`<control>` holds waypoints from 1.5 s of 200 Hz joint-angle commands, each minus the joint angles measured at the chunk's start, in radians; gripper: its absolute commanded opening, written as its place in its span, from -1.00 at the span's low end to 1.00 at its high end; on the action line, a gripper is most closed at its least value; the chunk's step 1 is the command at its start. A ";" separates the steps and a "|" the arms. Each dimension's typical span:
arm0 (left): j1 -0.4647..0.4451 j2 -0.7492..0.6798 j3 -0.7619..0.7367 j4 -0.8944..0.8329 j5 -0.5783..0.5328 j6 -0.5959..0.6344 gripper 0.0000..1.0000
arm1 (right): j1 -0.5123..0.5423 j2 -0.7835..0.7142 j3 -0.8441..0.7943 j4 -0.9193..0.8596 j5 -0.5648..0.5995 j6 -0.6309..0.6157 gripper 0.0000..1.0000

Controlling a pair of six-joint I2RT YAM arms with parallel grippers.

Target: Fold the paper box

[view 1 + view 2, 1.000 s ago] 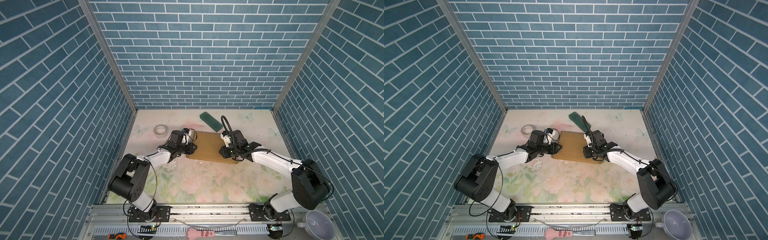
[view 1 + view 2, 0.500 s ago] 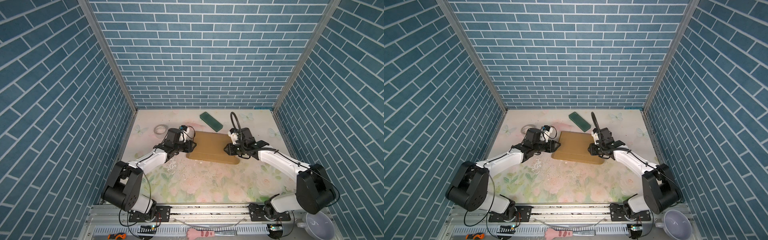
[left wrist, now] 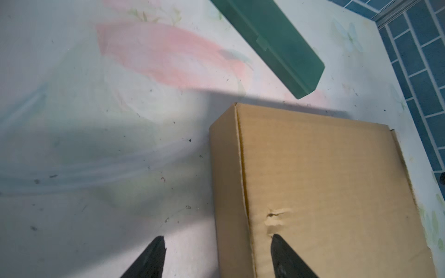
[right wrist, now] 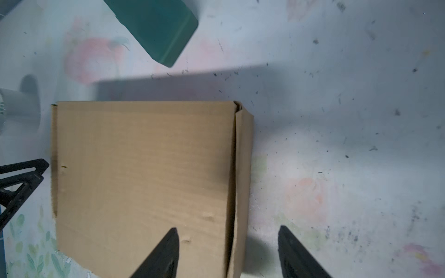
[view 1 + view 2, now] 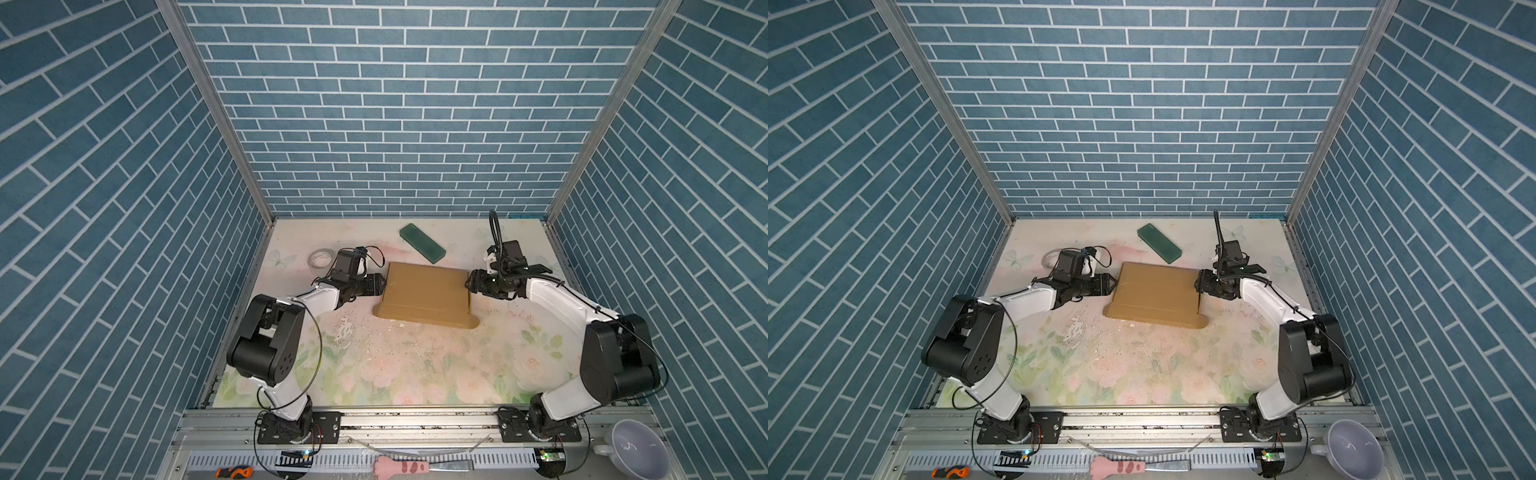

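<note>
A folded brown paper box (image 5: 424, 295) lies flat and closed on the floral desk (image 5: 374, 365), toward the far middle, with rounded tabs jutting out at both ends of its near edge. The left tool (image 5: 383, 285) sits at the box's left side and the right tool (image 5: 469, 286) at its right side, facing each other across it. Each tool is spread wide and grips nothing. In the left wrist view one finger (image 3: 281, 255) hangs over the lid beside a small dent and the other over bare desk, straddling the side wall. The right wrist view shows the right tool (image 4: 228, 252) straddling the opposite wall likewise. Whether any finger touches the lid cannot be told. A dark green block (image 5: 422, 248) lies just beyond the box's far edge, apart from it. A tape roll (image 5: 320, 259) lies behind the left arm. Bare desk stretches from the box's near edge toward the arm bases, and brick-patterned walls (image 5: 395, 124) close the left, right and far sides.
</note>
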 commanded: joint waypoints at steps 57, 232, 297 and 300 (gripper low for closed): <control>-0.042 0.090 0.019 0.135 0.087 -0.059 0.03 | 0.061 0.143 0.108 0.009 -0.028 0.084 -0.20; -0.007 -0.053 -0.127 0.124 0.125 -0.087 0.04 | 0.066 0.088 0.055 -0.067 -0.014 0.083 -0.03; -0.032 -0.038 -0.197 0.223 0.156 -0.150 -0.13 | 0.112 0.103 -0.007 0.002 -0.048 0.137 -0.22; -0.034 -0.036 -0.197 0.228 0.157 -0.153 -0.15 | 0.113 0.106 -0.007 0.006 -0.049 0.139 -0.25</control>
